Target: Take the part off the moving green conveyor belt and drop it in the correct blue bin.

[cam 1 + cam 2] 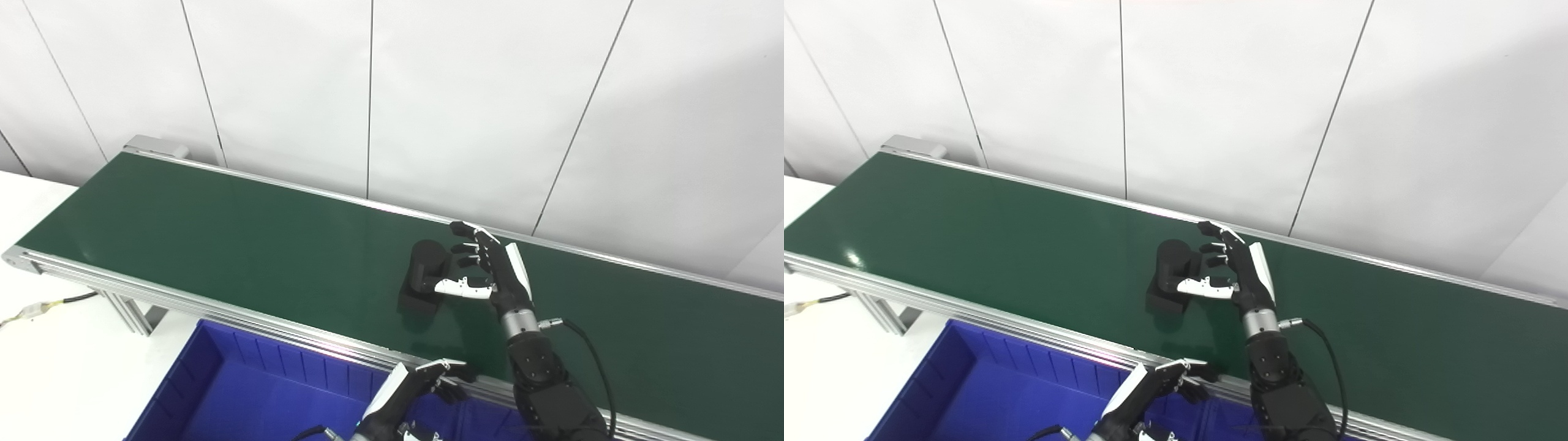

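Fingers spread, right hand (490,269) reaches black part (424,269) on belt (968,245); left hand (1151,392) loosely open.

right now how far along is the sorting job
Early stage. Done: the right hand has reached the black part on the green belt, fingers spread beside it. In hand: closing on the part; the thumb lies across its front, but whether it is gripped is unclear. Left: lift it and drop it into the blue bin, which looks empty where visible. The left hand waits near the belt's rail.
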{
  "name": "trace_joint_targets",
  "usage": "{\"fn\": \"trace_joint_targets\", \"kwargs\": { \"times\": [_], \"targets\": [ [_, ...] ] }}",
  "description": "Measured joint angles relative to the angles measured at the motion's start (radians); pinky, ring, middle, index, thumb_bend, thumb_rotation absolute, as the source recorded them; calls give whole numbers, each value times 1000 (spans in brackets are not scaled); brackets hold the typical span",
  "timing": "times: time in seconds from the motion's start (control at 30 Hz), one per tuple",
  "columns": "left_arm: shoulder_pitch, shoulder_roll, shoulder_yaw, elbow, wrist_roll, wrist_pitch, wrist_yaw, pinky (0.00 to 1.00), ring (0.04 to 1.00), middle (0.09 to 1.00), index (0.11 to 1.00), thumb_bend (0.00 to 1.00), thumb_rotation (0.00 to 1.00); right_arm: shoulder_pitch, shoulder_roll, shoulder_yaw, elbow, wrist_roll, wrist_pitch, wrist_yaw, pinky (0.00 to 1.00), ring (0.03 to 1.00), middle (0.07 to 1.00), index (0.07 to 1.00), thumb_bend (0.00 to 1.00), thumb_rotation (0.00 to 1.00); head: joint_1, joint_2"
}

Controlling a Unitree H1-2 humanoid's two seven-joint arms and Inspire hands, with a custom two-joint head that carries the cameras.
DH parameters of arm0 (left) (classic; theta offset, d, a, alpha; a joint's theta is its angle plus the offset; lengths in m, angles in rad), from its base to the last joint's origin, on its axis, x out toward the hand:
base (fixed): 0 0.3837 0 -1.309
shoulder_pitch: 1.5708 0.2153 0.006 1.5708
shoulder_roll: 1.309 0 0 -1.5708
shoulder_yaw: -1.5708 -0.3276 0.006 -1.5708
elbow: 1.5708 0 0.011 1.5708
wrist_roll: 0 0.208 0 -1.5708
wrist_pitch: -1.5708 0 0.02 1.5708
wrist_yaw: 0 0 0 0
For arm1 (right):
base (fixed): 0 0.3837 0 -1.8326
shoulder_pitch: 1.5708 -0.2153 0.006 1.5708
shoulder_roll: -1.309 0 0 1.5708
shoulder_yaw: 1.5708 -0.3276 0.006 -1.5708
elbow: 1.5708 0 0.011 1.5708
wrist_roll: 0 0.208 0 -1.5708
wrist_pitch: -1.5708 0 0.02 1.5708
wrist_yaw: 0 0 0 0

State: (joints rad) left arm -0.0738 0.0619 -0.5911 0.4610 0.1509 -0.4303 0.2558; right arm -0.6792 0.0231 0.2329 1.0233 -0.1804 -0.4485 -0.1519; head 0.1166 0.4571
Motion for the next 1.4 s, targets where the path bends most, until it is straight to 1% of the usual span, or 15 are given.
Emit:
{"fn": "trace_joint_targets", "kwargs": {
  "times": [0.33,0.37,0.43,0.47,0.53,0.57,0.6,0.63,0.7,1.03,1.17,1.23,1.27,1.33,1.4],
  "targets": [
    [4,-1,10,-6,0,0,-13,592,648,749,739,853,0,1,1,3,-4,0,0,0,579,695,788,757,931,151,0,5],
    [4,-1,11,-10,0,0,-13,592,647,746,738,854,0,1,1,3,-4,0,0,0,567,671,768,746,929,135,0,5],
    [4,-1,11,-15,0,0,-13,589,647,745,735,854,0,4,1,3,-9,-1,0,-8,472,549,645,666,906,32,-2,3],
    [4,-1,11,-16,0,0,-13,589,647,745,735,854,0,5,2,2,-10,-1,0,-15,464,541,635,659,903,26,-2,3],
    [4,-1,11,-16,1,0,-13,590,647,746,734,853,0,5,4,-1,-10,-1,0,-25,401,482,567,597,865,5,-2,5],
    [4,-1,11,-16,1,0,-13,590,646,746,737,852,0,5,4,-2,-10,-2,0,-31,394,468,527,541,697,2,-2,5],
    [4,-1,11,-16,1,0,-13,589,646,745,738,852,0,5,4,-3,-10,-2,0,-36,391,462,506,513,612,1,-2,6],
    [4,-1,11,-17,1,0,-13,588,648,746,740,850,0,5,4,-2,-10,-3,0,-37,375,449,487,503,558,0,-2,6],
    [4,0,12,-18,1,0,-14,587,650,747,740,851,0,5,2,-1,-11,-10,0,-37,363,435,475,503,528,0,-6,6],
    [6,0,18,-21,3,0,-21,589,654,744,741,852,0,39,-21,8,-78,-25,0,-36,342,421,469,510,520,0,-12,8],
    [7,0,20,-26,4,0,-22,592,655,743,743,847,0,66,-31,8,-120,-30,0,-36,272,385,494,517,516,0,-23,14],
    [8,0,23,-26,4,0,-26,595,656,743,745,844,0,82,-40,11,-148,-39,0,-37,283,394,493,515,517,0,-37,17],
    [9,0,25,-26,4,0,-29,597,659,746,747,838,0,92,-46,17,-167,-45,0,-37,316,406,486,506,519,0,-37,17],
    [12,0,31,-28,4,0,-34,598,662,750,749,825,0,112,-61,26,-212,-61,1,-39,374,433,473,493,521,0,-81,20],
    [15,2,39,-32,4,0,-38,600,664,751,751,821,0,130,-70,29,-264,-66,1,-39,376,433,471,492,521,0,-81,20]
  ]
}}
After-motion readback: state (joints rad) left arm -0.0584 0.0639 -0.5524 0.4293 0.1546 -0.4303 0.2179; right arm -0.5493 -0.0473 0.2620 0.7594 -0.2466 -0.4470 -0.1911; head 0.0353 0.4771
